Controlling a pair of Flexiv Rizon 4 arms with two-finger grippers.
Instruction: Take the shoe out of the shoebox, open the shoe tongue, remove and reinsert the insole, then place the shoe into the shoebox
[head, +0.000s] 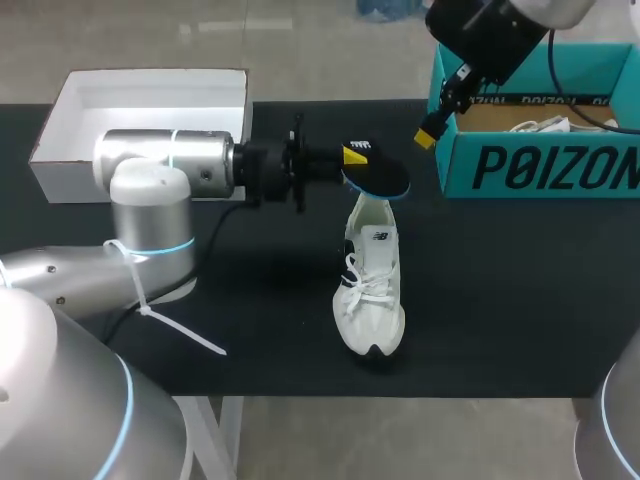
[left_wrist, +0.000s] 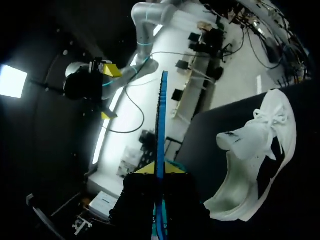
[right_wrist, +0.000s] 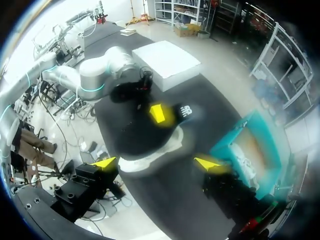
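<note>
A white sneaker (head: 370, 290) stands on the black table (head: 500, 300), toe toward the front edge. Just above its heel my left gripper (head: 355, 153) is shut on a dark insole with a blue edge (head: 378, 180), held out flat. In the left wrist view the insole (left_wrist: 161, 120) shows edge-on between the yellow fingertips (left_wrist: 172, 169), with the sneaker (left_wrist: 255, 155) off to one side below. My right gripper (head: 440, 115) hangs open over the near left corner of the teal shoebox (head: 540, 165). In the right wrist view its gripper (right_wrist: 156, 163) holds nothing, and the insole (right_wrist: 187, 112) and sneaker (right_wrist: 145, 161) lie ahead of it.
A white box lid (head: 150, 110) lies at the table's back left. The teal shoebox holds white paper or laces (head: 540, 125). A white cable tie (head: 170, 320) hangs from my left arm. Bare black table lies around the sneaker.
</note>
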